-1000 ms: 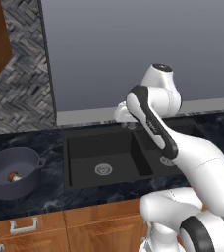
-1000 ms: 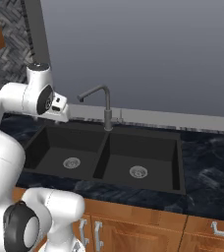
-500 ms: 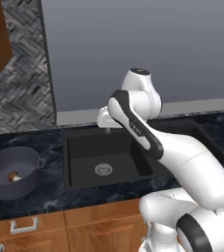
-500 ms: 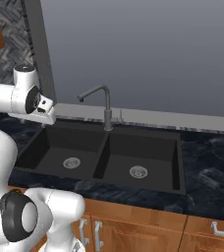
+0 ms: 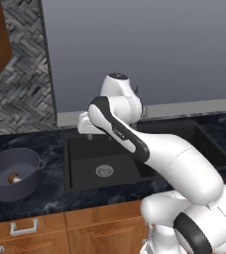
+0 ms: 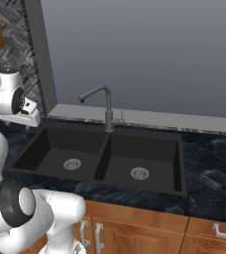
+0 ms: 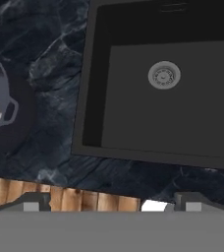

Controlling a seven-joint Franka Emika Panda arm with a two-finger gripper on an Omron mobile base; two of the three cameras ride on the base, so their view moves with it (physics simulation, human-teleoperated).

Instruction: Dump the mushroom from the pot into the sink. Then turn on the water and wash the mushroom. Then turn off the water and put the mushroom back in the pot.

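Hand point(image 5: 85, 124) wide, empty, above sink point(image 5: 80, 181) edge. Pot point(image 5: 11, 173) well apart; loop handle small, grasp may slip, mushroom point(image 5: 13, 177) spills on table point(image 5: 50, 196).

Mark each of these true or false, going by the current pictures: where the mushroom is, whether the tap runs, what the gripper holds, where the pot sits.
1. The mushroom lies inside the pot. True.
2. Water is streaming from the faucet. False: no stream shows, and the sink basins look dry.
3. The gripper is clamped on a pot handle. False: it is open, holds nothing, and hangs above the sink's edge.
4. The pot stands on the dark counter beside the sink. True.
5. Each sink basin has a round metal drain. True.
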